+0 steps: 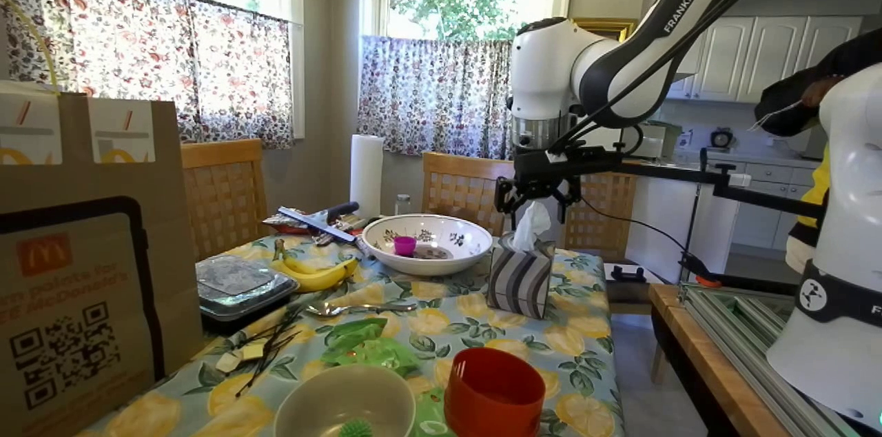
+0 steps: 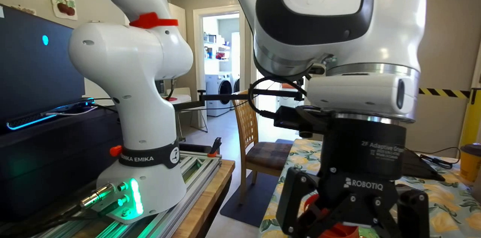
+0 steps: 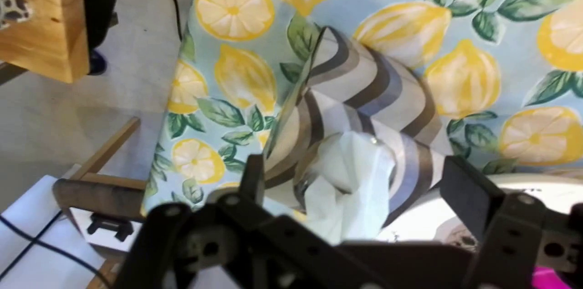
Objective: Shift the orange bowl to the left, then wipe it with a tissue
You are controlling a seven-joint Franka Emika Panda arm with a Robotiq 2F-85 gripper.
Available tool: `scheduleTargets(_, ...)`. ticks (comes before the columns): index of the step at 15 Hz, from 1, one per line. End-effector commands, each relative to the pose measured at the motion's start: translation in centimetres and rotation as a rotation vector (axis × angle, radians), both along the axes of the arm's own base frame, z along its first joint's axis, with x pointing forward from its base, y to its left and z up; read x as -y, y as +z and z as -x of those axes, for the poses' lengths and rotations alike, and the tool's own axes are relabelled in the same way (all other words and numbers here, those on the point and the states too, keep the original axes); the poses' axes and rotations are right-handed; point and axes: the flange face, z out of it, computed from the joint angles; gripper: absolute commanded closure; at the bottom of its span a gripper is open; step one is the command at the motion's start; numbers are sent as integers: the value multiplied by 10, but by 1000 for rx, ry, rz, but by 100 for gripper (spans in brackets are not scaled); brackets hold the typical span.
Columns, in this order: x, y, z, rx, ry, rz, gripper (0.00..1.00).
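Note:
The orange bowl stands on the table at the near edge of an exterior view. It also shows partly behind the gripper in an exterior view. The white tissue sticks up out of a striped tissue box. My gripper is open above the box, pointing down, with its fingers on either side of the tissue's top. In the wrist view the tissue lies between the two spread fingers, with a gap on each side. The fingertips are cut off in an exterior view.
A large white bowl with a pink cup stands close beside the box. A pale bowl and green packets lie near the orange bowl. Bananas, a spoon, a black container and a paper bag are further along.

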Motion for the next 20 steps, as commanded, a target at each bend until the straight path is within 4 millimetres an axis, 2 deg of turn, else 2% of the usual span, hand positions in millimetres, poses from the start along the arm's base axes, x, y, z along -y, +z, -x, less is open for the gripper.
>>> scheduleTargets(1,6,2,3,8,-140,132,4)
scheduleTargets(2,6,-2,3,3,-176,167,10)
scheduleTargets(3,6,-6,4,-3,-215,203,8)
scheduleTargets(4,10,-9,3,-9,-253,236,31)
scheduleTargets(6,18,-11,-1,-15,-331,299,35)
scheduleTargets(11,36,-8,-31,63,-438,500,75)
scheduleTargets(14,40,-16,-44,90,-444,572,98)
scheduleTargets(15,39,-20,-47,92,-440,572,100)
scheduleTargets(16,38,-22,-50,106,-434,576,64)
scheduleTargets(17,35,-26,-51,106,-426,567,68)
scheduleTargets(18,30,-26,-50,121,-420,555,68)
scheduleTargets(20,15,-22,-45,148,-399,521,56)
